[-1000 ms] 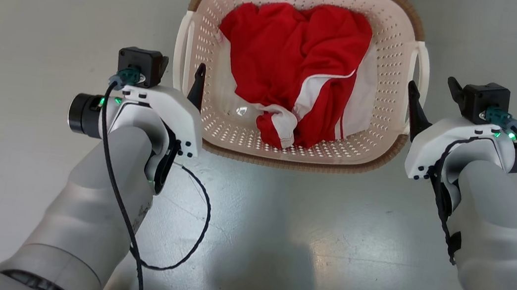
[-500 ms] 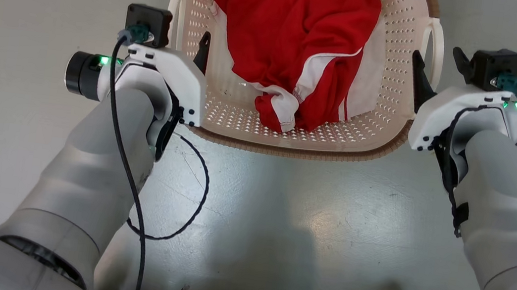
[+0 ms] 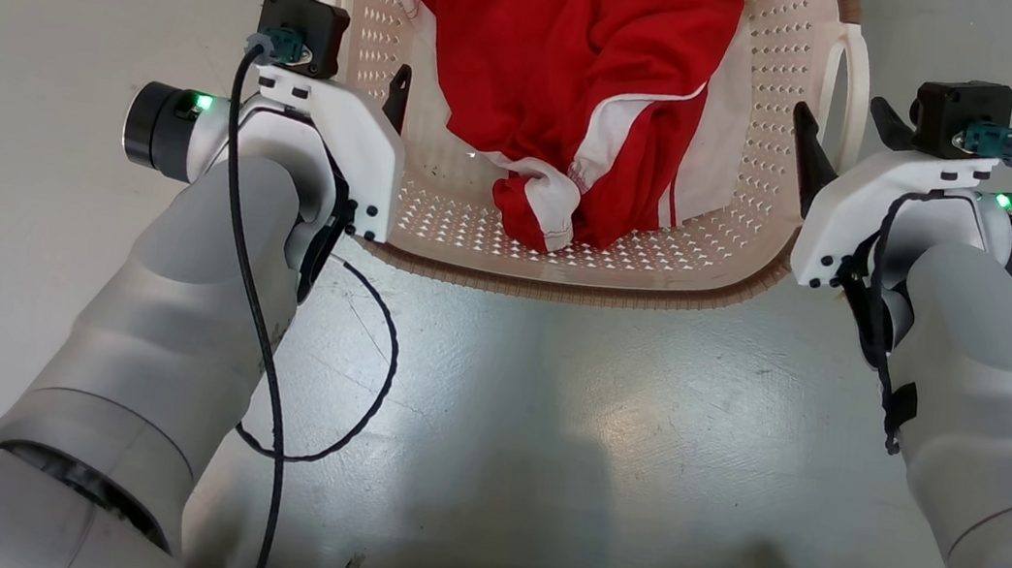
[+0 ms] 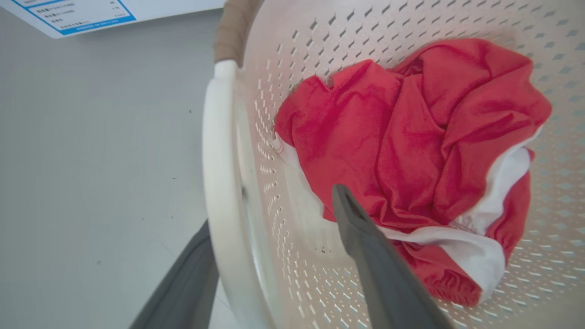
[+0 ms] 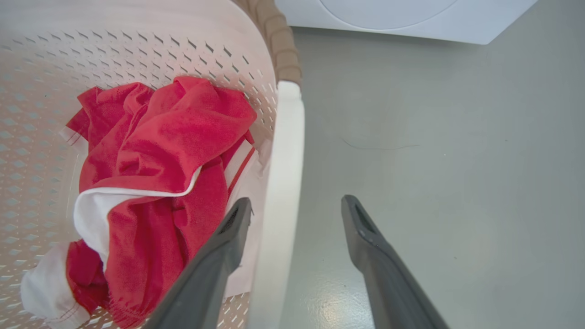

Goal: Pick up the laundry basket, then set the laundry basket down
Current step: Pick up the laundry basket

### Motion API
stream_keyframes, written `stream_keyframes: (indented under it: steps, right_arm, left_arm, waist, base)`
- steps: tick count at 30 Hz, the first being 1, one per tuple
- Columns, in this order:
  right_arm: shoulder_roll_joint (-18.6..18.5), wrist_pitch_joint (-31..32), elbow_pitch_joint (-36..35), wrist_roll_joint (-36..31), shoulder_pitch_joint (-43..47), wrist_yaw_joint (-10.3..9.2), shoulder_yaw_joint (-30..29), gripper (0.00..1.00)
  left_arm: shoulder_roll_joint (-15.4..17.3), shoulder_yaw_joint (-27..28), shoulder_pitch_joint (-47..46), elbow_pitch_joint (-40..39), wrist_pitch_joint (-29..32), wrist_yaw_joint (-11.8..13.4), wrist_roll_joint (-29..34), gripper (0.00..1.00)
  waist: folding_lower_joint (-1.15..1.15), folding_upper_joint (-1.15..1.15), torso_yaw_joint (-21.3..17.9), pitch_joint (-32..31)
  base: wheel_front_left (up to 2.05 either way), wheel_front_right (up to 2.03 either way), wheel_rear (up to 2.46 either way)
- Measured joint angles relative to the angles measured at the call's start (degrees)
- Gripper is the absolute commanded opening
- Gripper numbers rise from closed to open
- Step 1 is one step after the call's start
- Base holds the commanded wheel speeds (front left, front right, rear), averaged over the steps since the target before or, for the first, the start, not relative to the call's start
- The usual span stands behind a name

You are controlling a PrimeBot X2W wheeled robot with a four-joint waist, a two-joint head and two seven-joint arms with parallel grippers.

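Over the last second the small cream-white perforated plastic laundry basket with a brown woven-look rim (image 3: 565, 284) has slid up my head view and grown larger, and both my arms have reached further along its sides. My left tool (image 4: 274, 205) is spread astride the left white loop handle (image 4: 219, 160), one finger outside against it and one inside the wall. The basket sits between my tools above the glossy grey floor (image 3: 548, 407), holding a crumpled red-and-white garment (image 3: 583, 69). My right tool (image 5: 295, 201) is likewise spread, straddling the right white loop handle (image 5: 283, 160).
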Motion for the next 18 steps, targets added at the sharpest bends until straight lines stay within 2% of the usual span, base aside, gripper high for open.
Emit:
stream_keyframes:
  steps: [12, 13, 14, 15, 16, 17, 18]
  right_arm:
    - [0.0, 0.0, 0.18, 2.97, -0.02, 0.0, 3.65, 1.0]
    - [0.01, 0.01, 0.2, 3.24, -0.02, 0.0, 3.9, 1.0]
    - [0.01, 0.18, 0.21, 3.32, -0.02, 0.0, 4.05, 1.0]
    - [0.01, 0.41, 0.22, 3.59, -0.04, 0.0, 4.2, 1.0]
    - [0.0, 0.41, 0.25, 3.66, -0.04, 0.0, 4.34, 1.0]
    - [0.0, 0.41, 0.3, 3.66, -0.05, 0.0, 4.7, 0.37]
    - [0.0, 0.42, 0.31, 3.74, -0.09, 0.0, 4.99, 0.0]
  left_arm:
    - [-0.05, -0.59, -1.07, 1.45, -0.94, 0.44, -0.92, 1.0]
    - [-0.05, -0.7, -1.07, 1.55, -1.09, 0.46, -0.96, 0.95]
    - [-0.05, -0.77, -1.07, 1.64, -1.09, 0.46, -0.97, 0.95]
    - [-0.05, -0.82, -1.07, 1.7, -1.09, 0.46, -0.97, 0.9]
    - [-0.05, -0.88, -1.07, 1.77, -1.09, 0.46, -0.98, 0.71]
    - [-0.02, -0.98, -1.08, 1.96, -1.11, 0.78, -1.02, 0.28]
    - [0.07, -1.15, -1.08, 2.04, -1.12, 0.77, -1.02, 0.0]
  waist:
    - [0.0, 0.0, -0.14, -0.11]
    - [0.0, 0.0, -0.15, -0.17]
    - [0.0, 0.0, -0.18, -0.22]
    - [0.0, 0.0, -0.21, -0.25]
    - [0.0, 0.0, -0.23, -0.27]
    - [0.0, 0.0, -0.27, -0.29]
    - [0.0, 0.0, -0.3, -0.29]
  base:
    - [0.0, 0.0, 0.0]
    - [0.0, 0.0, 0.0]
    - [0.0, 0.0, 0.0]
    - [0.0, 0.0, 0.0]
    - [0.0, 0.0, 0.0]
    - [0.0, 0.0, 0.0]
    - [0.0, 0.0, 0.0]
